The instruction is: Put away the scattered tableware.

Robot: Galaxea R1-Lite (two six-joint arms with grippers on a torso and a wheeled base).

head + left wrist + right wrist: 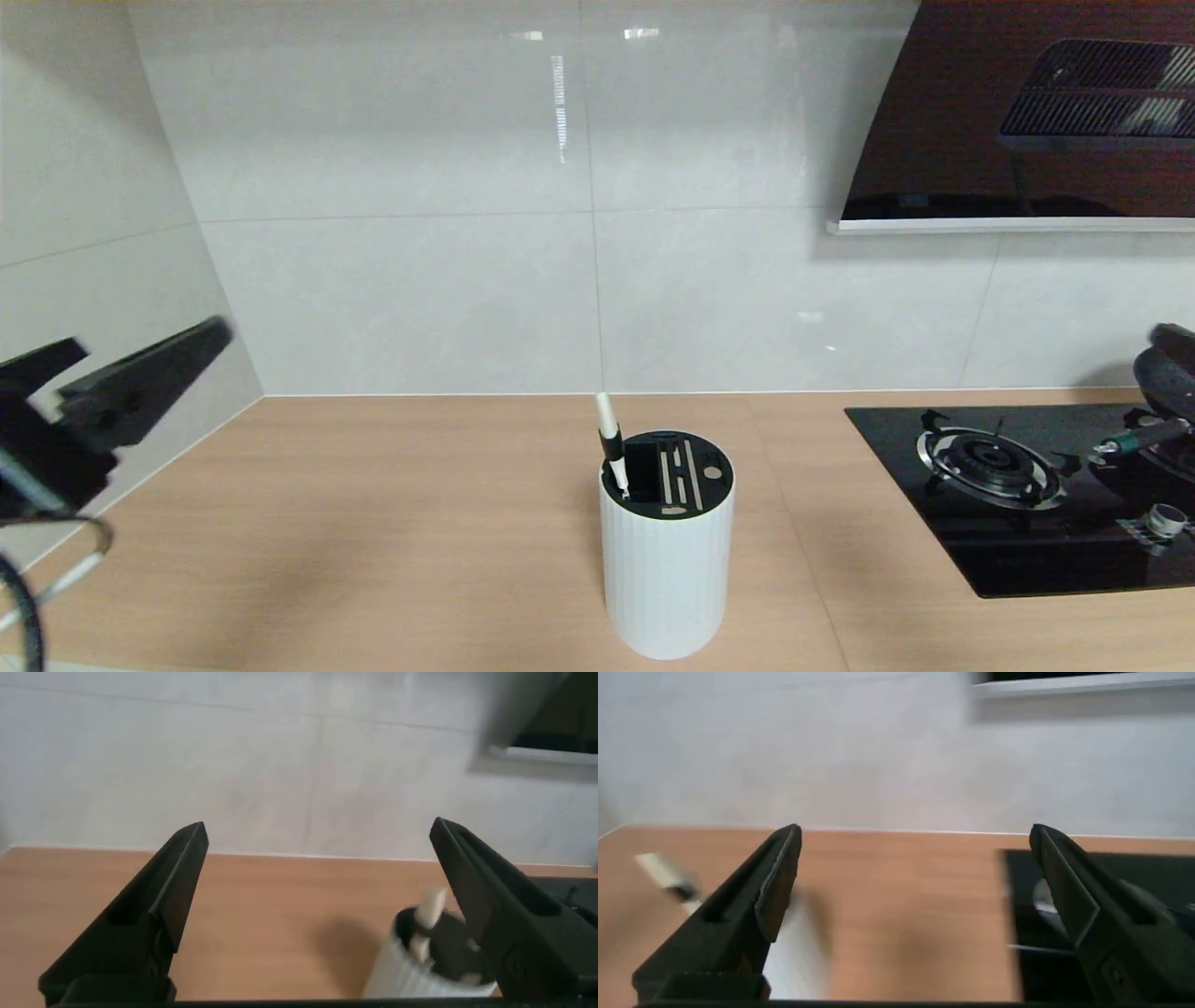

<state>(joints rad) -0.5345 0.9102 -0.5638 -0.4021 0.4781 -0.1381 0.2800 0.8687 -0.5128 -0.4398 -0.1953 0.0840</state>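
The left gripper (318, 831) and right gripper (913, 833) are seen with fingers apart, while a white-handled utensil's (609, 431) lower end is hidden inside the white holder (666, 560) on the surface (420, 532).

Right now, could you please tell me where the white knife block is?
In the head view the white knife block stands upright on the wooden counter, front centre, left of the black hob, a white-handled utensil in its top.

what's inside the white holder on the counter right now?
One utensil stands in a slot in the black top of the white holder, white handle sticking out. Other slots look empty. Its working end is hidden inside, so its type is unclear.
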